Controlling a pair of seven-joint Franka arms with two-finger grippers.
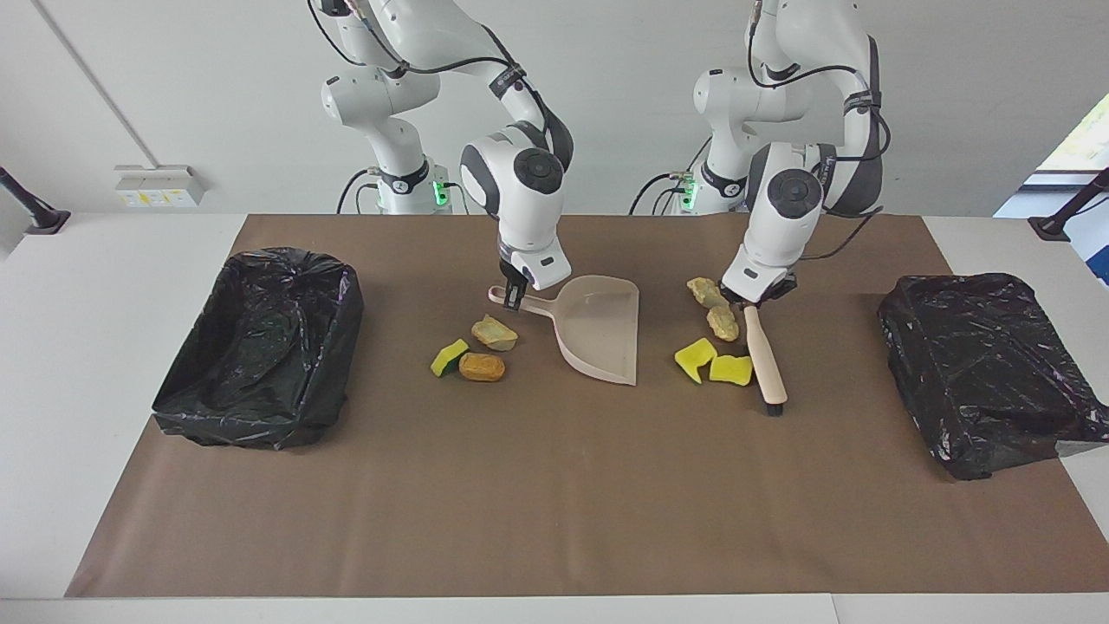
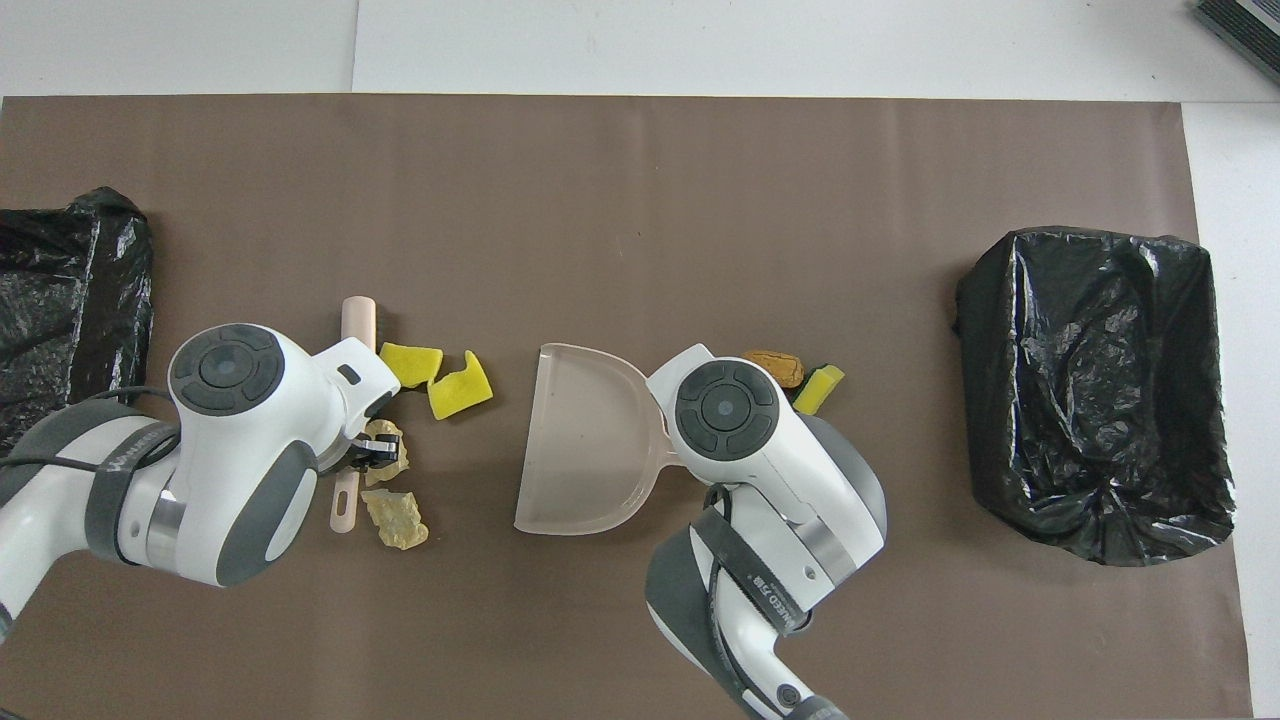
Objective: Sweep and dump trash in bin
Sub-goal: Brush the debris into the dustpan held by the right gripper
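Yellow sponge scraps [image 1: 712, 362] lie touching the brush [image 1: 766, 355] clamped in the left gripper [image 1: 755, 297], near the dustpan [image 1: 599, 334] whose handle the right gripper [image 1: 515, 295] grips; tan lumps [image 1: 716, 308] sit nearer the robots.

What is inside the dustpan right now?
Nothing visible: the dustpan pan looks bare in both views. In the overhead view the right arm covers only its handle end. The two yellow sponge pieces lie on the table beside the brush.
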